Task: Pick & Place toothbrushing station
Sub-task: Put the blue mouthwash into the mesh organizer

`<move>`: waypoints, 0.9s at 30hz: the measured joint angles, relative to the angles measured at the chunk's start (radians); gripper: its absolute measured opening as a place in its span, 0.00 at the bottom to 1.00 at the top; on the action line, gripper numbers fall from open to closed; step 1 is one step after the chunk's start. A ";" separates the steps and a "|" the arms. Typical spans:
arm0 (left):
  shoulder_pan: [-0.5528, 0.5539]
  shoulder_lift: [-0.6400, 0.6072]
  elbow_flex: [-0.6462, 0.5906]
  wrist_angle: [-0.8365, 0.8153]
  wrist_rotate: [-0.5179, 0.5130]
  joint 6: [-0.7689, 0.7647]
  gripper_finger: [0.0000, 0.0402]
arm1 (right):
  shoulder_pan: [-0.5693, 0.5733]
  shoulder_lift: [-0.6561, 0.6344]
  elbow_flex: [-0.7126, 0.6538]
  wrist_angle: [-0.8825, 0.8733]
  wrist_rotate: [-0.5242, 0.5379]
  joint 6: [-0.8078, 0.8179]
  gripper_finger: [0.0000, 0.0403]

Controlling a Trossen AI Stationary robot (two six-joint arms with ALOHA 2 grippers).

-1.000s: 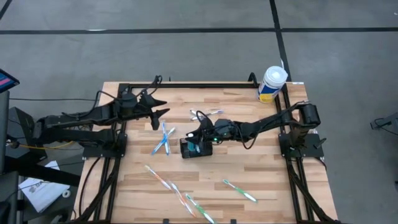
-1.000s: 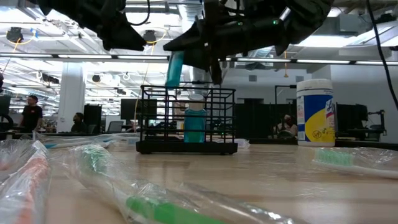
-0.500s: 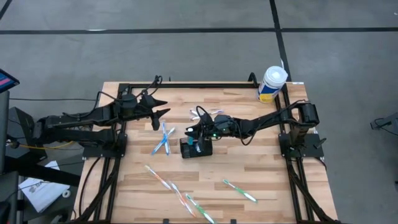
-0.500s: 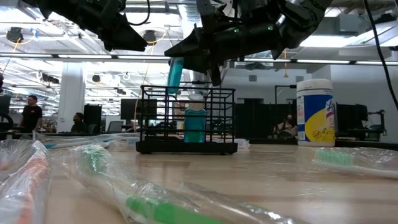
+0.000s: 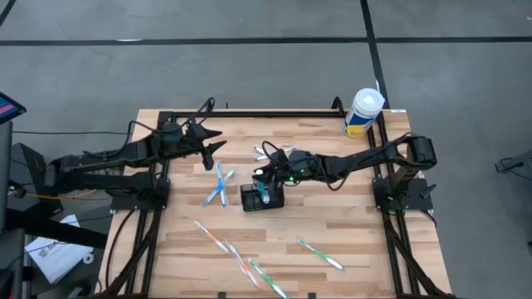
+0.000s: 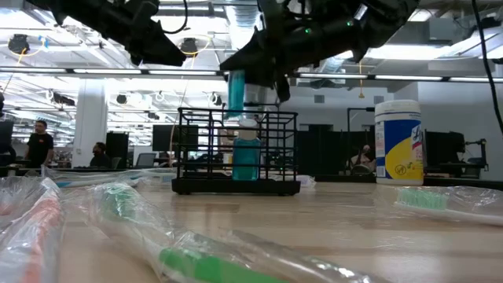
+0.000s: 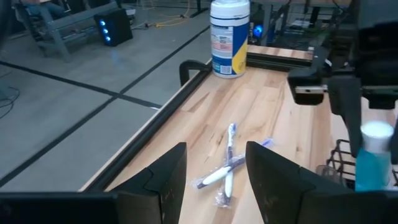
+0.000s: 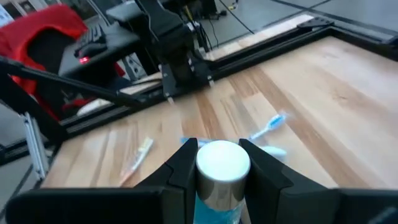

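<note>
The black wire-mesh basket [image 5: 263, 199] stands on its base at mid-table; it also shows in the low view [image 6: 236, 153]. A teal bottle with a white cap [image 6: 246, 156] stands inside it. My right gripper [image 5: 263, 176] is just above the basket, shut on a slim teal tube [image 6: 236, 93]. My left gripper [image 5: 209, 143] hangs open and empty over the table's far left part, above two crossed toothbrushes [image 7: 227, 168]. My right gripper pinches the teal tube between its two fingers at its upper end, beside the white cap [image 8: 222, 163]. The fingers come slanting down from the table's right side. The tube hangs upright, clear of the table, with its lower end [image 6: 236, 115] at the basket's top rim.
A white-and-yellow wipes tub [image 5: 363, 112] stands at the far right corner. Wrapped toothbrushes lie left of the basket [image 5: 218, 184], behind it [image 5: 278, 151], and near the front edge [image 5: 237, 257] [image 5: 320, 254]. People [image 6: 37, 141] show in the room beyond.
My right gripper has turned the teal tube from tilted to upright and carried it a little sideways over the basket. The basket and the bottle in it have stayed in place.
</note>
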 joint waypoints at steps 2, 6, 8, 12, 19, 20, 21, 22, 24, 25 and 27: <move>0.009 0.000 0.000 0.004 0.001 0.000 0.39 | 0.004 0.001 -0.002 0.004 0.000 -0.005 0.21; 0.025 0.000 0.000 0.005 0.005 0.000 0.39 | 0.017 -0.001 -0.001 0.011 -0.006 -0.004 0.21; 0.035 0.000 0.000 0.005 0.011 0.000 0.39 | 0.022 -0.001 -0.001 0.012 -0.006 -0.004 0.21; 0.057 0.001 0.000 0.006 0.035 0.001 0.39 | 0.023 -0.001 -0.001 0.013 -0.005 -0.012 0.21; 0.070 0.010 0.000 0.009 0.054 0.004 0.39 | 0.028 0.101 0.000 0.117 -0.006 0.019 0.21; 0.070 0.010 0.000 0.007 0.054 0.004 0.39 | 0.029 0.115 0.000 0.129 -0.005 0.022 0.21; 0.070 0.010 0.000 0.006 0.054 0.005 0.39 | 0.030 0.129 0.000 0.144 -0.003 0.023 0.21; 0.070 0.010 0.000 0.009 0.055 0.008 0.39 | 0.030 0.141 0.000 0.163 -0.001 0.023 0.21; 0.070 0.010 0.000 0.008 0.058 0.025 0.39 | 0.029 0.147 0.000 0.174 0.000 0.023 0.21; 0.070 0.010 0.000 0.008 0.058 0.029 0.39 | 0.027 0.147 0.000 0.177 0.000 0.023 0.21; 0.070 0.010 0.000 0.008 0.058 0.030 0.39 | 0.022 0.147 0.000 0.166 0.000 0.022 0.21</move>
